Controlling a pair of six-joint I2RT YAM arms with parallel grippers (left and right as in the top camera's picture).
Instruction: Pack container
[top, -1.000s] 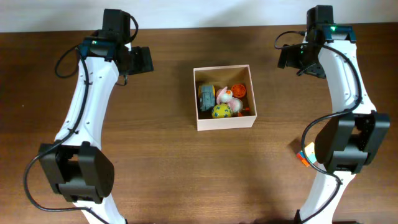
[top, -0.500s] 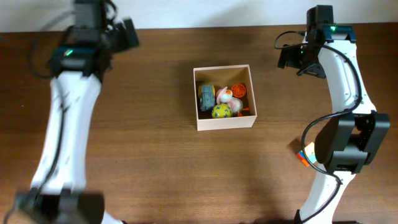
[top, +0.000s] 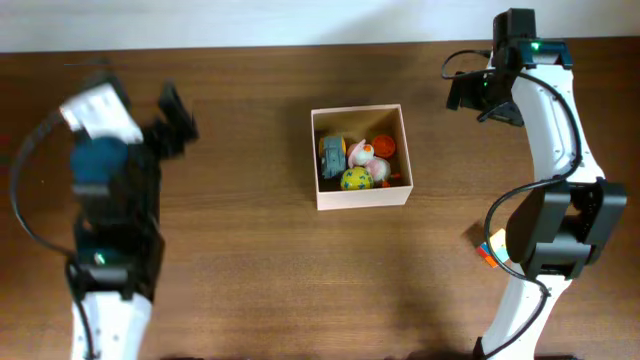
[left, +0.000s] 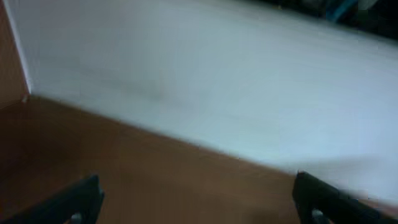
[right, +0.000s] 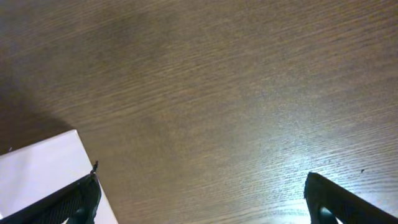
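The container (top: 360, 197), a square white-walled box with a tan inside, sits at the middle of the table and holds several small toys: a grey one, a yellow ball, a white-pink one and an orange one. A corner of it shows in the right wrist view (right: 37, 168). My left gripper (top: 178, 120) is blurred at the left of the table, well away from the container; its fingers (left: 196, 202) are wide apart and empty. My right gripper (top: 468, 95) hangs at the far right, open and empty (right: 202, 199), over bare wood.
A small multicoloured cube (top: 491, 248) lies by the right arm's base. A white wall (left: 217, 81) runs along the table's far edge. The wooden table (top: 250, 260) spreads around the container.
My left arm has lifted and turned its gripper, still at the far left, and is blurred by motion. The right arm and the container have not moved.
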